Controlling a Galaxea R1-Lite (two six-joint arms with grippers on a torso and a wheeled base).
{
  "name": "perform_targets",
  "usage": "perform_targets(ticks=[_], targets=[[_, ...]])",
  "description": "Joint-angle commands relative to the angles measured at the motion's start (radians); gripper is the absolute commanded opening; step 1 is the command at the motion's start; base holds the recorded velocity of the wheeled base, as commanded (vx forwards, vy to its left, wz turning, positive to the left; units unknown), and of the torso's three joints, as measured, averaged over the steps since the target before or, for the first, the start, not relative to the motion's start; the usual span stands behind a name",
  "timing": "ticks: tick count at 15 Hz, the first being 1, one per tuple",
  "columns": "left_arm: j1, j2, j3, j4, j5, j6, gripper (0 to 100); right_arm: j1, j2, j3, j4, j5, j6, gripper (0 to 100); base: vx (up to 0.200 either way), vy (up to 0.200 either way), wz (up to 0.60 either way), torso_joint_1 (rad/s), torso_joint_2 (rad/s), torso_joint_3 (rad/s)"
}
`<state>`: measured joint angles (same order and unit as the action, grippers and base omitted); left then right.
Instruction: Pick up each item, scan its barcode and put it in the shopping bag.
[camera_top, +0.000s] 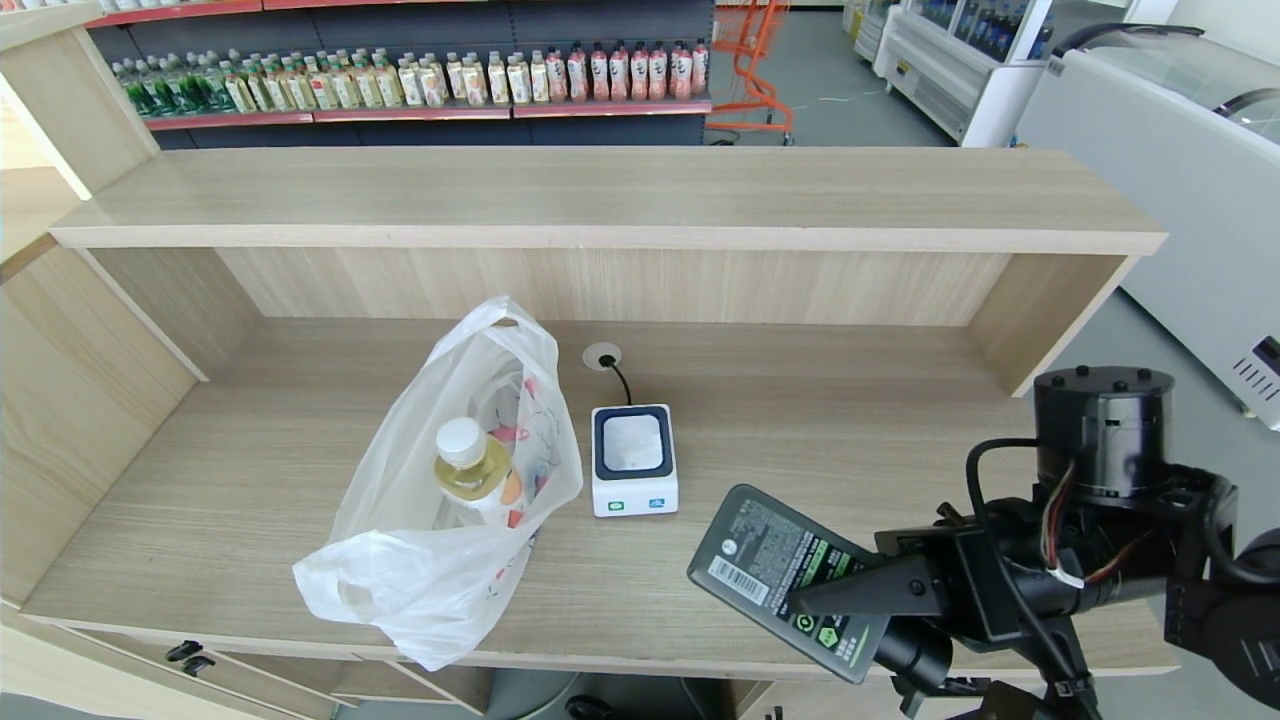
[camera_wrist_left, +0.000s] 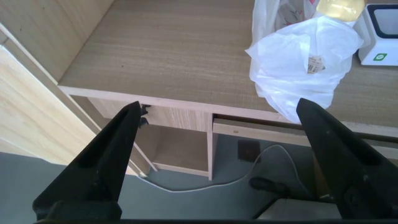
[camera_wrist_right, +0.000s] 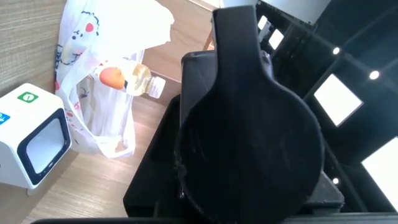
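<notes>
Black pack (camera_top: 760, 548) part-hidden by R gripper (camera_top: 835, 602)

Right claw (camera_top: 815, 608) grips dark pouch (camera_top: 760, 556) — near the scanner (camera_top: 633, 460).

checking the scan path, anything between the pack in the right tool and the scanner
Nothing visible does. Only bare counter lies between the dark pack held in the right tool and the scanner; the shopping bag stands beyond the scanner.

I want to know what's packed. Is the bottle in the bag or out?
In. The bottle stands upright inside the shopping bag, its white cap showing through the open top.
</notes>
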<state>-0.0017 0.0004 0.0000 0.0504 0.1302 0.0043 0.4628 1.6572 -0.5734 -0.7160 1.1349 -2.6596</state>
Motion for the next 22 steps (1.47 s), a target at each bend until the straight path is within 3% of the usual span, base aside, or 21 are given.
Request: perform_targets(ticks=[1,4,5,7,8,10,13,14,15,16,17,20,21,22], targets=[[0.000,0.000,0.000,0.000,0.000,0.000,100,0.000,0.003,0.001,0.000,0.000,0.000,0,0.000,0.000,0.00,0.000,0.00,0.000],[0.000,0.000,0.000,0.000,0.000,0.000,100,0.000,-0.004,-0.002,0.003,-0.001,0.013,0,0.000,0.000,0.00,0.000,0.00,0.000],[0.000,0.000,0.000,0.000,0.000,0.000,100,0.000,-0.027,-0.019,0.018,-0.003,0.101,0,0.000,0.000,0.00,0.000,0.00,0.000],[0.000,0.000,0.000,-0.001,0.000,0.000,100,-0.012,-0.140,-0.008,0.030,-0.012,0.527,0,0.000,0.000,0.00,0.000,0.00,0.000],[0.000,0.000,0.000,0.000,0.000,0.000,100,-0.052,-0.191,0.009,0.041,-0.066,0.718,0,0.000,0.000,0.00,0.000,0.00,0.000],[0.000,0.000,0.000,0.000,0.000,0.000,100,-0.214,-0.290,0.112,0.081,-0.185,1.107,0,0.000,0.000,0.00,0.000,0.00,0.000],[0.000,0.000,0.000,0.000,0.000,0.000,100,-0.375,-0.344,0.106,0.204,-0.142,1.353,0,0.000,0.000,0.00,0.000,0.00,0.000],[0.000,0.000,0.000,0.000,0.000,0.000,100,-0.395,-0.344,0.101,0.207,-0.144,1.543,0,0.000,0.000,0.00,0.000,0.00,0.000],[0.000,0.000,0.000,0.000,0.000,0.000,100,-0.395,-0.346,0.087,0.202,-0.147,1.762,0,0.000,0.000,0.00,0.000,0.00,0.000],[0.000,0.000,0.000,0.000,0.000,0.000,100,-0.395,-0.346,0.084,0.201,-0.155,1.810,0,0.000,0.000,0.00,0.000,0.00,0.000],[0.000,0.000,0.000,0.000,0.000,0.000,100,-0.366,-0.343,0.060,0.199,-0.250,2.207,0,0.000,0.000,0.00,0.000,0.00,0.000],[0.000,0.000,0.000,0.000,0.000,0.000,100,-0.277,-0.356,-0.011,0.179,-0.415,2.983,0,0.000,0.000,0.00,0.000,0.00,0.000],[0.000,0.000,0.000,0.000,0.000,0.000,100,-0.271,-0.346,-0.040,0.181,-0.465,3.154,0,0.000,0.000,0.00,0.000,0.00,0.000],[0.000,0.000,0.000,0.000,0.000,0.000,100,-0.271,-0.321,-0.054,0.181,-0.484,3.230,0,0.000,0.000,0.00,0.000,0.00,0.000]])
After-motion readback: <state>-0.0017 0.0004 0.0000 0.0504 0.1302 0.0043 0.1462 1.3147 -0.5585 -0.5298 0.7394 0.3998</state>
